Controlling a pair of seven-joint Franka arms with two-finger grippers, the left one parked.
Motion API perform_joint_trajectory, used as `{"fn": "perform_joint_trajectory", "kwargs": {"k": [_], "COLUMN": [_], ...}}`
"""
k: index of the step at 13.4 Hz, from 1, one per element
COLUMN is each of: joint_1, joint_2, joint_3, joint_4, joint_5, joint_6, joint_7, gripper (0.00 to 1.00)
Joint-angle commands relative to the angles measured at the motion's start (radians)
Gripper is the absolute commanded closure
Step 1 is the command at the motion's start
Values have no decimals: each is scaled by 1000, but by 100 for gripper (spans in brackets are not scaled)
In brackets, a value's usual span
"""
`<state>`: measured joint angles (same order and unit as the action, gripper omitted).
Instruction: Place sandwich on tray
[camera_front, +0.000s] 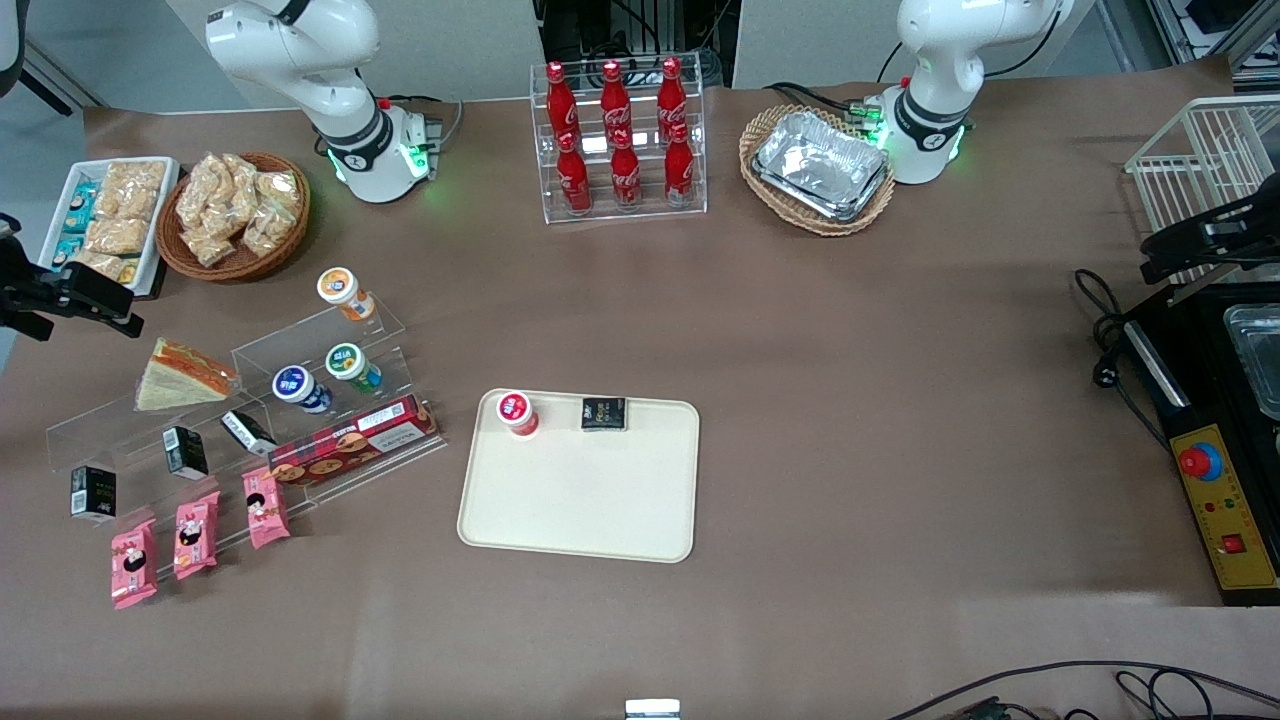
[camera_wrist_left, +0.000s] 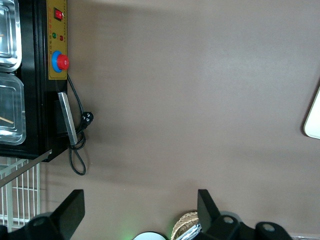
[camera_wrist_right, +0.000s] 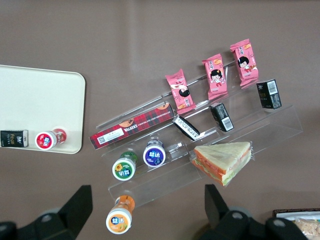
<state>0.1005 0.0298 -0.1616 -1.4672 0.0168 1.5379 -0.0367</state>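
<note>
The sandwich (camera_front: 182, 376) (camera_wrist_right: 223, 161), a clear-wrapped triangular wedge with an orange-red filling edge, lies on the top step of a clear acrylic stand (camera_front: 250, 400). The cream tray (camera_front: 580, 500) (camera_wrist_right: 30, 95) lies flat mid-table, nearer the front camera than the cola rack. A red-capped bottle (camera_front: 517, 412) and a small black packet (camera_front: 604, 413) sit on it. My right gripper (camera_front: 105, 302) (camera_wrist_right: 147, 210) hangs open and empty above the table at the working arm's end. It is a little farther from the front camera than the sandwich and does not touch it.
The stand also carries small capped bottles (camera_wrist_right: 153, 153), black boxes (camera_wrist_right: 221, 116), a red biscuit box (camera_front: 350, 442) and pink snack packets (camera_front: 195, 535). A wicker snack basket (camera_front: 232, 213), a white snack dish (camera_front: 105, 220), a cola rack (camera_front: 620, 140) and a basket of foil trays (camera_front: 818, 165) line the table's back.
</note>
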Motion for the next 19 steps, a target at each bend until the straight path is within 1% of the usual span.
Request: {"fn": "perform_joint_trajectory", "kwargs": {"k": [1, 6, 9, 11, 12, 15, 17, 19], "joint_1": [-2, -10, -13, -22, -33, -41, -44, -64], "joint_2": [1, 1, -2, -7, -7, -4, -1, 1], "joint_3": [-1, -7, -15, -30, -44, -50, -52, -61], "joint_4": [4, 4, 4, -5, -7, -18, -19, -28], "joint_5": [0, 0, -3, -3, -1, 8, 9, 15], "joint_6": [2, 2, -2, -4, -4, -39, -77, -93], "joint_7": [8, -8, -57, -37, 12, 350, 463, 643], "gripper": [0, 0, 0, 0, 0, 0, 0, 0]}}
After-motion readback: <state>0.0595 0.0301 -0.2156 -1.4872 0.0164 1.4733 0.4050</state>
